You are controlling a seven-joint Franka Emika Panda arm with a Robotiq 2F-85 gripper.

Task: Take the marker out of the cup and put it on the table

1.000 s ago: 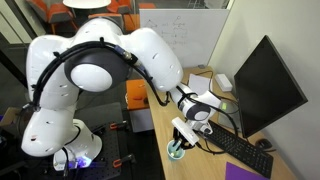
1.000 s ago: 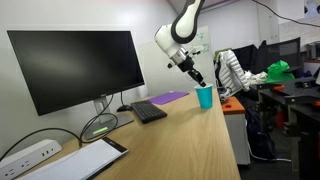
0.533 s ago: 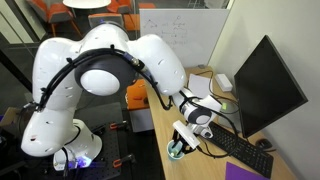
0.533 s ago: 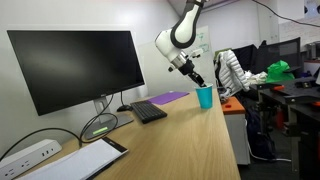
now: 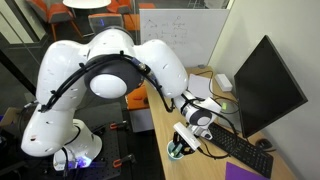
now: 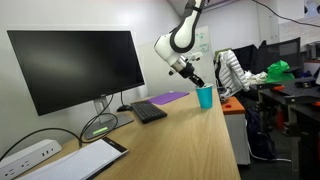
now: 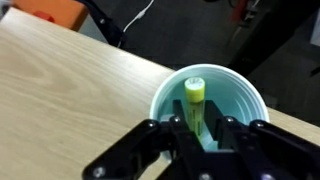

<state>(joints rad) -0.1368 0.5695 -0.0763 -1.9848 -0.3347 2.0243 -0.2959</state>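
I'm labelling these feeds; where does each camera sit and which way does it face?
Exterior view: beside the robot's base, looking past its white arm to the cup.
Exterior view: far down the table, facing along it toward the cup; arm shows.
Wrist view: straight down into the cup at the marker; fingers show.
All three share the cup.

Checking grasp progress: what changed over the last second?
The pincer eased slightly down toward the cup, and the arm swung its upper joints a little. Nothing has been taken hold of: the marker stands in the cup between the open fingers. The cup, keyboard and monitor did not move.
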